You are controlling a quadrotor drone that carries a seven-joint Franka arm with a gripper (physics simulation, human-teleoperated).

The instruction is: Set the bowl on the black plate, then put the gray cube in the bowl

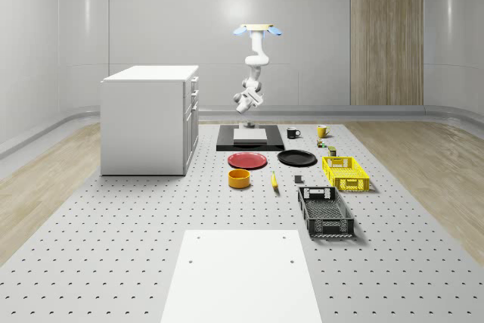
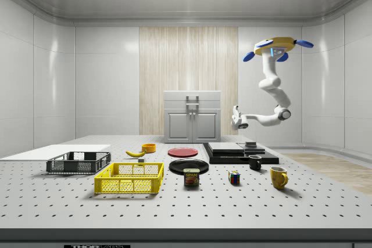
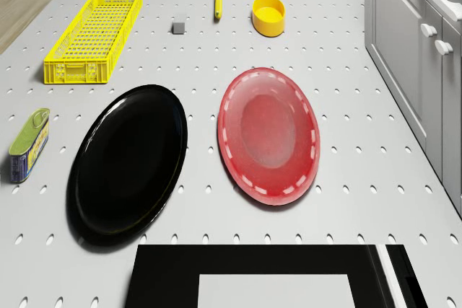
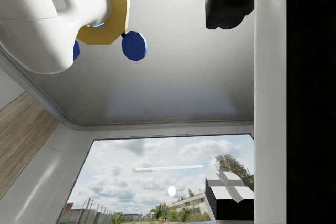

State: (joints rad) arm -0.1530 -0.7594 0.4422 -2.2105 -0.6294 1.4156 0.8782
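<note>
A grey perforated bench [image 1: 113, 247] carries the work items in a pale-walled room with a wood-panelled strip on the far wall. The drone [image 2: 278, 46] hovers above the black and white landing pad [image 1: 250, 138] at the far end of the bench, beside the white cabinet [image 1: 147, 119]. Its white seven-joint arm [image 2: 273, 94] hangs folded, with the pincer [image 2: 237, 117] held high over the pad and carrying nothing. Whether its fingers stand apart or together cannot be told from these pictures.

Positions relative to the pincer:
- The round yellow bowl [image 3: 268, 16] sits upright on the bench, well below and well out from the pincer, beyond the red plate [image 3: 268, 135].
- The glossy black plate [image 3: 128, 158] lies below and nearer, just past the pad, beside the red plate but not touching it.
- The small gray cube [image 3: 178, 27] rests farther out, between the slim yellow banana [image 3: 217, 1] and the long yellow mesh crate [image 3: 94, 34].

Judgement: neither step has begun; the bowl is the first target.

Probable faults from this state:
- The two plates lie close together, so a small drift in hover could set the bowl on the red plate.
- A rim grasp on the bowl may slip or tilt it.
- A low approach may sweep the banana or the tin can [image 3: 29, 143].
</note>
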